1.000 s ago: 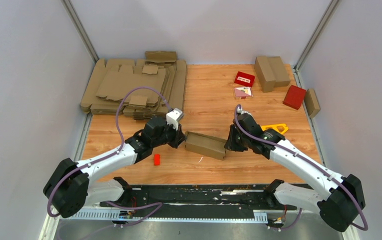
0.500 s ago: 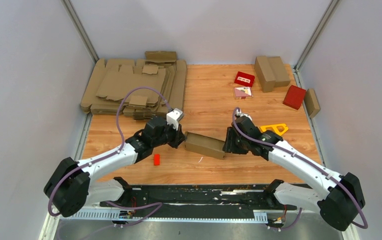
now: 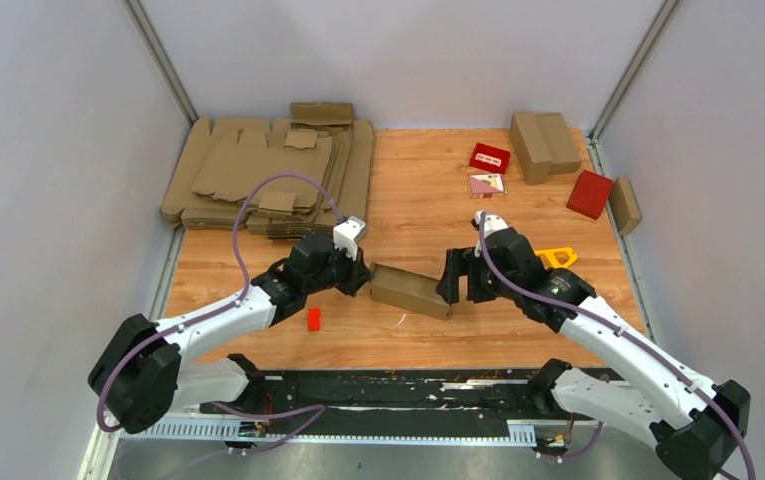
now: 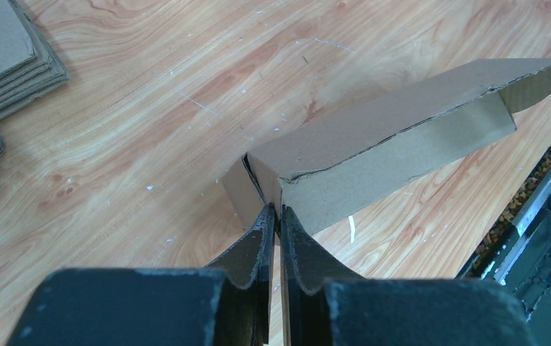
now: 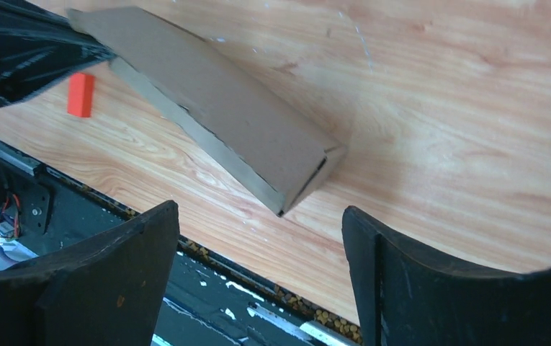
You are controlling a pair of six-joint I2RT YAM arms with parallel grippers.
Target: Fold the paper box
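— What do the surface and the room look like from where you sit?

— I see a light wooden bench closed in by plain grey walls. A black strip runs on the near side of the paper box, which lies in the middle of the wood between the two arms. It is folded into a long brown cuboid.

— What else is around that box?

— Beyond it to the left is a pile of flat cardboard blanks. Beyond it to the right are two folded brown boxes and two red boxes. A yellow triangular frame lies to its right, behind my right arm. A small red block sits near its left end, on the near side.

— Is there anything inside the box?

— I cannot tell. Its sides are up, and the right end shows only a dark slit at the flap.

— And the fingers?

— My left fingers are pressed together on a thin cardboard edge at the box's left end, pinching it. My right fingers are spread wide just short of the right end and touch nothing.
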